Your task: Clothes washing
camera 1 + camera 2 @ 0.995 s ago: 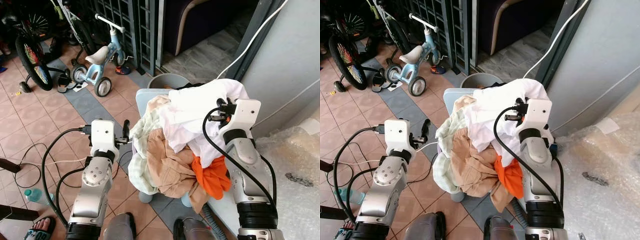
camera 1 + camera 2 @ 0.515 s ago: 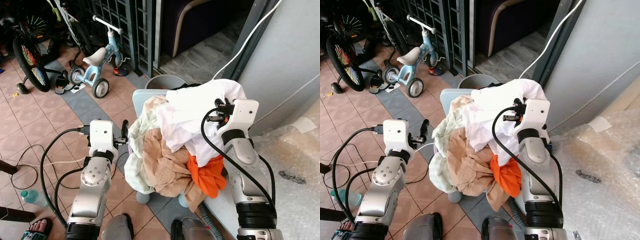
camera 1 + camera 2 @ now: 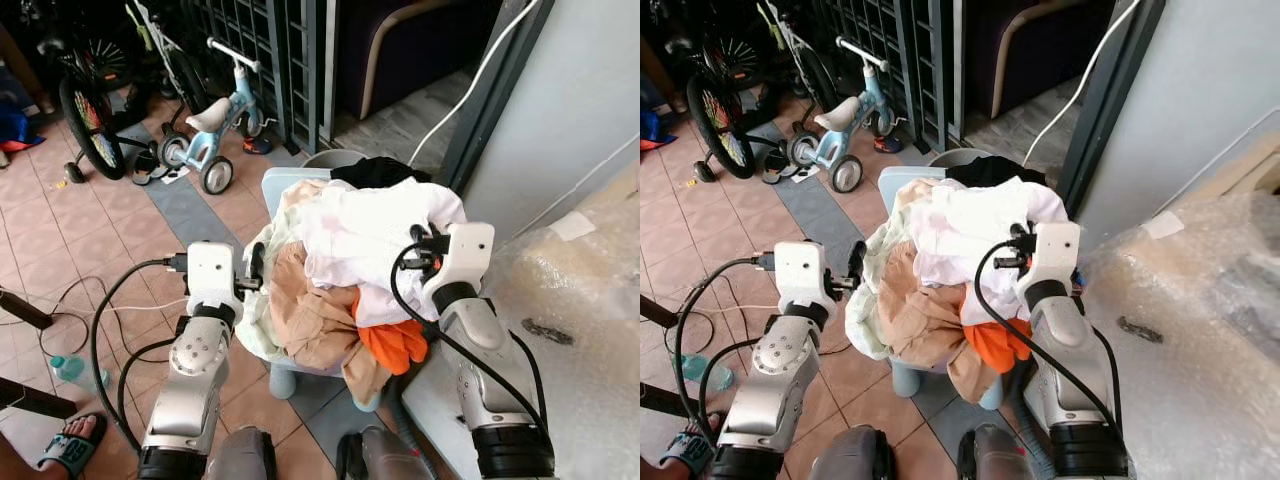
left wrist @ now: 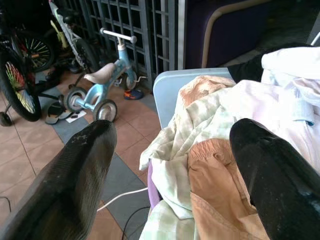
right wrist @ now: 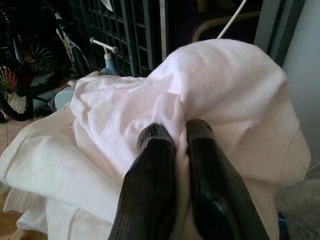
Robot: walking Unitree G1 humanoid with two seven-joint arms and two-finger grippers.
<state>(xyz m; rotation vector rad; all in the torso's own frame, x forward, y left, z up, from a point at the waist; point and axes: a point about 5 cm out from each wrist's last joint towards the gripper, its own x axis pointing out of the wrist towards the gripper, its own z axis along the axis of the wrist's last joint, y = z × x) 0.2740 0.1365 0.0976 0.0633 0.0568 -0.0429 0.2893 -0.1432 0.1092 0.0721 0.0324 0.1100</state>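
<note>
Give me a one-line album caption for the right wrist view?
Right end effector pinching a fold of white cloth atop a heaped laundry pile.

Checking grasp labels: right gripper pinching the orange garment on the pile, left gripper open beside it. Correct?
Not quite. The right gripper is shut on the white garment, not the orange garment, as the right wrist view shows. The left gripper is open beside the pile, as you said.

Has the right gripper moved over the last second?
Yes. Shut on the white cloth, the right gripper has drawn back toward the robot, away from the blue chair's backrest, uncovering a black garment.
</note>
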